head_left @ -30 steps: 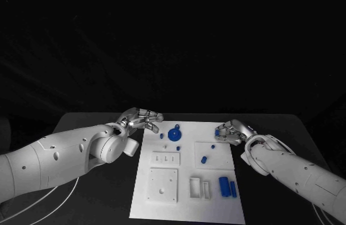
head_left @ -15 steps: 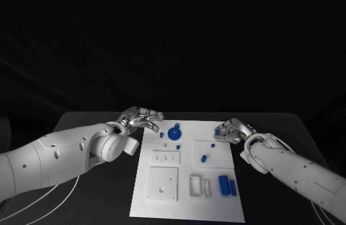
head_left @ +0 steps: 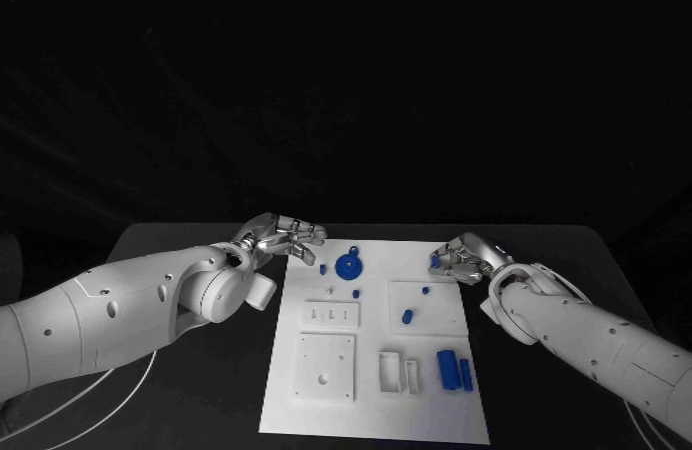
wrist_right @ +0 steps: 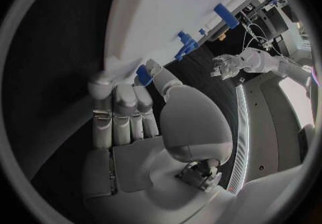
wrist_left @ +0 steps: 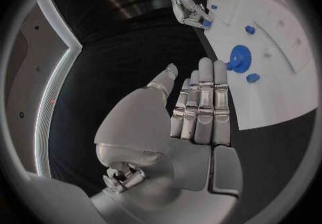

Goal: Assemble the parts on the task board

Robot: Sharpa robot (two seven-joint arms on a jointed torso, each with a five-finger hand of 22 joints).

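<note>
- White and flat, the task board [head_left: 378, 390] is a matte plate lying on the black table [head_left: 173, 270]; we place everything else against it.
- A round blue gear [head_left: 349, 267], toothed at its rim, sits near the board's far edge, with a small blue peg [head_left: 325, 271] just beside it.
- Two blue cylinders [head_left: 449, 370] lie side by side toward the board's near right corner, beside raised white rectangular fixtures [head_left: 326, 367].
- A short blue part [head_left: 407, 318] rests on a square white block right of the board's middle.
- The left hand [head_left: 283, 238], polished silver, hovers at the board's far left corner, fingers apart, holding nothing we can see.
- The right hand [head_left: 464, 259] sits at the board's far right edge, pinching a small blue piece [wrist_right: 144, 75] between thumb and fingertip.
</note>
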